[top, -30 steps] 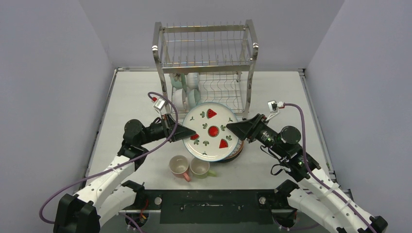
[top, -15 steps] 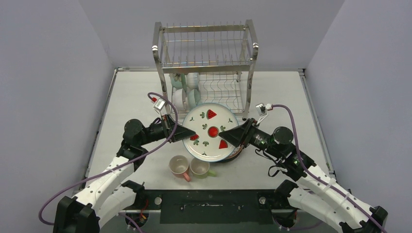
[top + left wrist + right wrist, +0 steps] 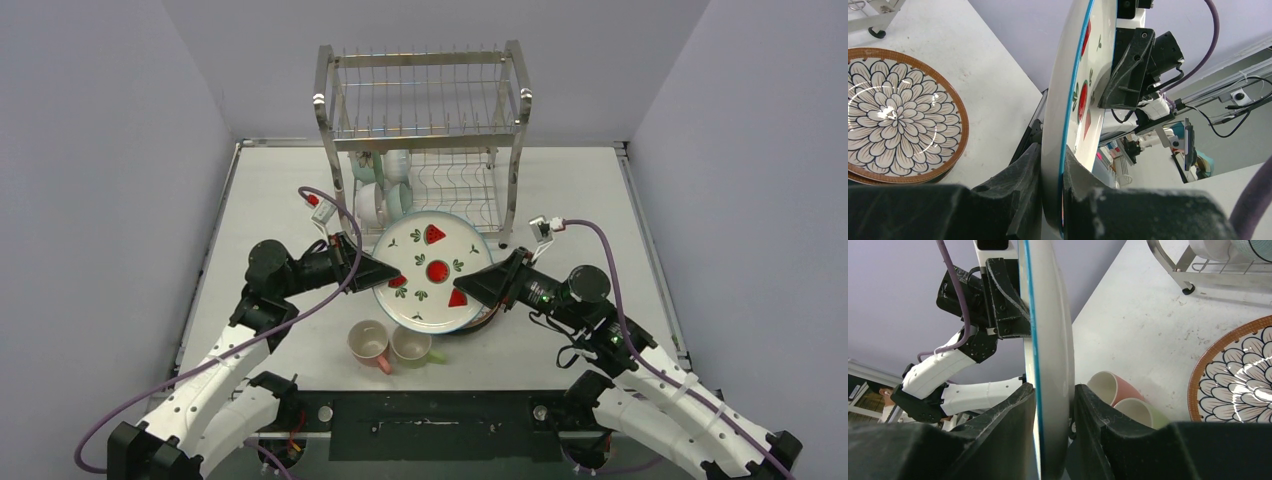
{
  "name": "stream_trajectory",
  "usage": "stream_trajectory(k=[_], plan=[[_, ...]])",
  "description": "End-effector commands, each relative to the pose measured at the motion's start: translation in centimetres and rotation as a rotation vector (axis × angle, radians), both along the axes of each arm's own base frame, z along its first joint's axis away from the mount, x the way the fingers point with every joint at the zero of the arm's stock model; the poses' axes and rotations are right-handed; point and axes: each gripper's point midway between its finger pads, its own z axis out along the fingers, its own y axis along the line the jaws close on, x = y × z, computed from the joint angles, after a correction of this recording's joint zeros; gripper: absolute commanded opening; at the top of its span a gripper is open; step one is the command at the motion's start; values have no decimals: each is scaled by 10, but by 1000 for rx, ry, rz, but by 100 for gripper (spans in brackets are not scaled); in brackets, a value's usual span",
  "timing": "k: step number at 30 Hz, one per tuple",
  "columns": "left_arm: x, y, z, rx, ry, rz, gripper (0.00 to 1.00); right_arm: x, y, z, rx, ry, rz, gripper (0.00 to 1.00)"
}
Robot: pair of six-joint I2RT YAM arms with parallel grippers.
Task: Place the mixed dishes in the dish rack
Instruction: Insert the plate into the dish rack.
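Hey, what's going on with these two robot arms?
The left gripper is clamped on one rim of the strawberry plate, holding it in front of the dish rack. The right gripper straddles the opposite rim; whether it has clamped is unclear. A pink mug, a green mug and a petal-pattern plate wait on the table.

My left jaws: clamped on left rim of strawberry plate (image 3: 432, 272), its face tilted up | my right jaws: at its right rim, grip unclear from above | dish rack (image 3: 420, 120): behind plate, bowls (image 3: 380, 195) standing in lower tier's left end | pink mug (image 3: 368, 343), green mug (image 3: 412, 345): side by side, touching, on surface (image 3: 280, 200) nearer me
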Motion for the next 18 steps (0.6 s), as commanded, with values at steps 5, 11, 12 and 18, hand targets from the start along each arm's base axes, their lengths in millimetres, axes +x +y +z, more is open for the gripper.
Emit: stream_trajectory(k=[5, 11, 12, 18], plan=[[-5, 2, 50, -68, -170, 3, 0, -5, 10, 27, 82, -53, 55, 0], [-3, 2, 48, -63, -162, 2, 0, -2, 5, 26, 78, -65, 13, 0], [-3, 1, 48, -62, -160, 2, 0, -1, 3, 27, 76, -66, 3, 0], [1, 1, 44, -41, -146, 16, 21, 3, -3, 36, 43, -91, -37, 0]])
